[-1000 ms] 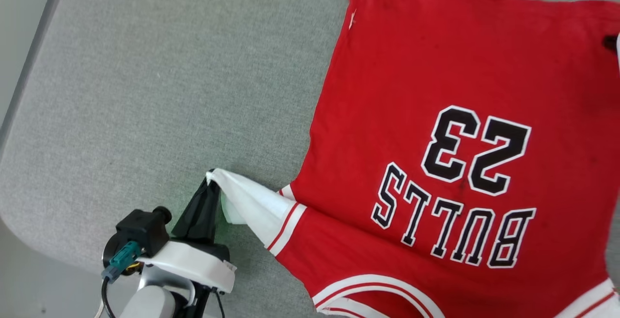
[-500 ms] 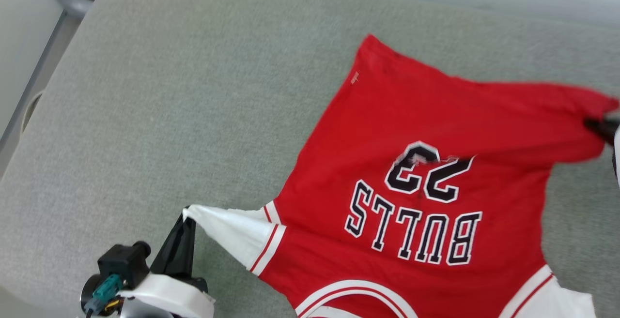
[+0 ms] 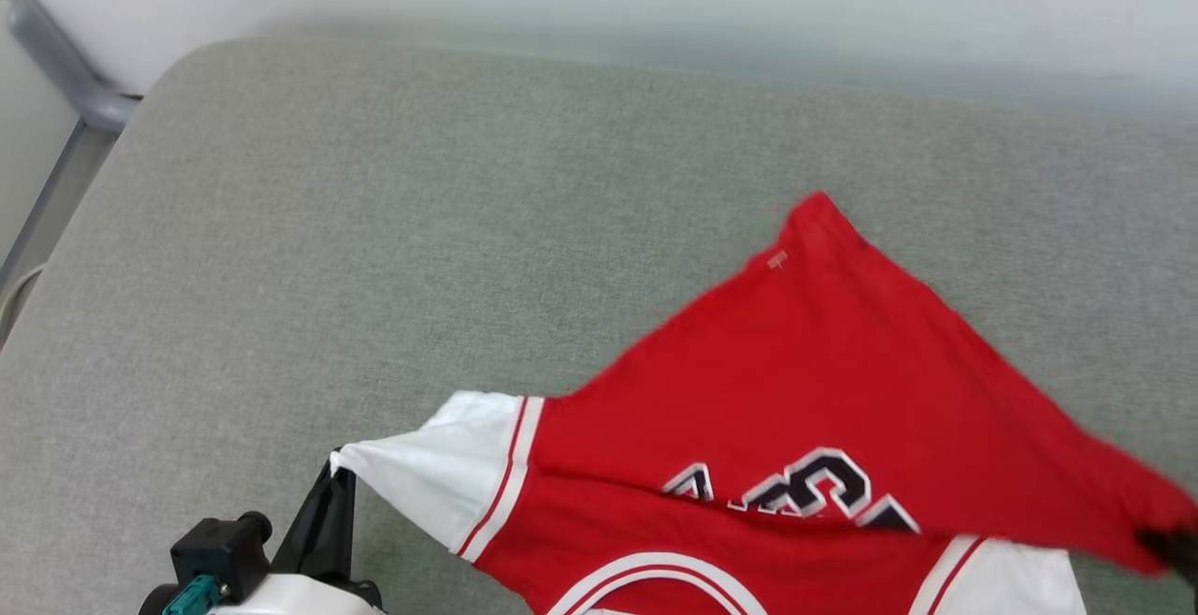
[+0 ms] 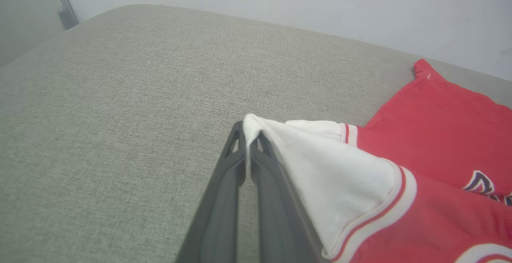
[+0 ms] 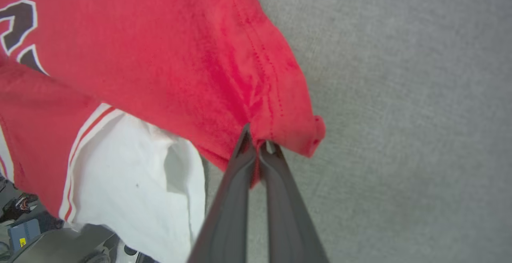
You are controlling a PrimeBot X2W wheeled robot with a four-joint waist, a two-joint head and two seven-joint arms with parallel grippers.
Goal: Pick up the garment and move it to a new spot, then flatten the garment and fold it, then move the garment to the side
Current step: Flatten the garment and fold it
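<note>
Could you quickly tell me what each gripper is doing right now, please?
Left gripper: closed, holding the shirt by the tip of its white sleeve.
Right gripper: closed, holding the shirt's red hem corner.

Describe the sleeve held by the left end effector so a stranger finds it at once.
On the grey upholstered cushion lies a red jersey, its hem folded over. At its left side a white short sleeve with red-striped trim sticks out. Unlike the other white sleeve, this one is pulled to a point, pinched in the shut left end effector.
</note>
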